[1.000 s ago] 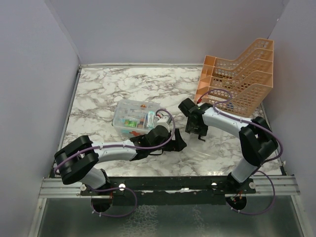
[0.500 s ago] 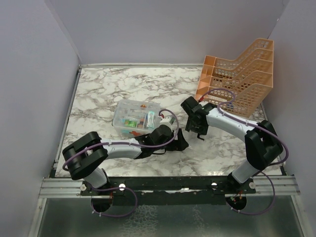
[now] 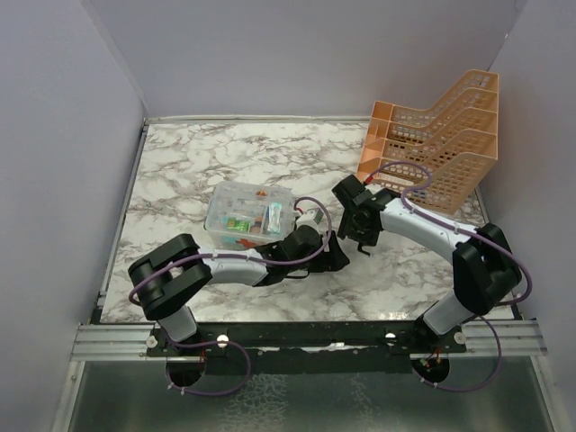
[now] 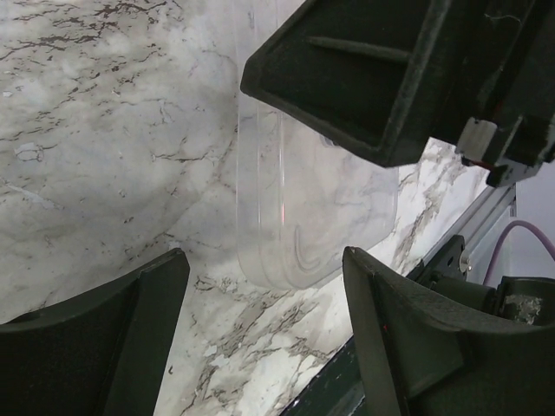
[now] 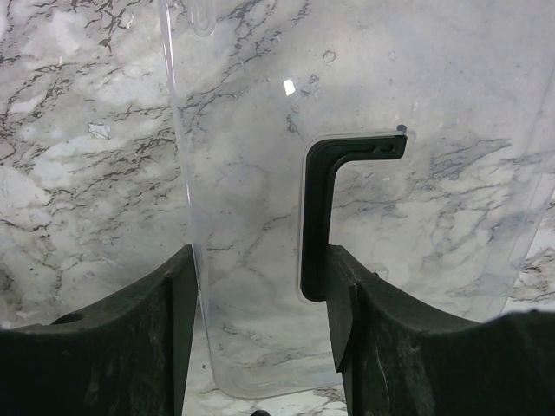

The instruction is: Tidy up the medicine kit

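The medicine kit (image 3: 247,213) is a clear box standing lidless left of the table's middle, with small bottles and sachets inside. Its clear lid (image 5: 251,199) with the black U-shaped handle (image 5: 316,225) is off the box. My right gripper (image 5: 260,338) is shut on the lid, one finger at the lid's edge and the other against the handle, right of the box (image 3: 358,229). My left gripper (image 4: 264,347) is open and empty, just below the lid's lower corner (image 4: 321,208), near the table's front (image 3: 333,258).
An orange mesh tiered rack (image 3: 441,144) stands at the back right, close behind the right arm. The metal rail (image 3: 306,337) runs along the table's near edge. Grey walls enclose the left, back and right sides.
My left arm has reached further right, bringing its open gripper closer under the lid. My right gripper with the lid has shifted only slightly.
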{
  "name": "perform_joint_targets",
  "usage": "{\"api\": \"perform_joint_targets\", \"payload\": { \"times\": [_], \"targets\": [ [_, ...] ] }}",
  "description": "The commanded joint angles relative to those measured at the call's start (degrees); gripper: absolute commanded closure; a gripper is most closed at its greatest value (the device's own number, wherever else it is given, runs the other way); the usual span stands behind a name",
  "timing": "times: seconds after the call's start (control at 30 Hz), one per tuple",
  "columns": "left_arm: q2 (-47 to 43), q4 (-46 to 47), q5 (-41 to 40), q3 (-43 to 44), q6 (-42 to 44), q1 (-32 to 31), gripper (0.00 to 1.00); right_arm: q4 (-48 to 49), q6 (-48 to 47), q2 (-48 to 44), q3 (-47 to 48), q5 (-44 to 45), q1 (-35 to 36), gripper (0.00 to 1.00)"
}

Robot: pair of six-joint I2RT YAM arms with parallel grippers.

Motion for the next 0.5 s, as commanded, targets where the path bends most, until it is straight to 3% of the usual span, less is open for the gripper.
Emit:
{"api": "perform_joint_targets", "payload": {
  "times": [0.0,0.47],
  "targets": [
    [2.10,2.26,0.65,2.33,-1.23,-0.18,0.27,2.62,1.58,-2.07,-0.99,-1.82,-0.24,0.60],
    [3.56,4.23,2.27,4.06,-5.51,-0.19,0.37,3.28,1.88,-3.92,-1.48,-4.05,-0.68,0.60]
  ]
}}
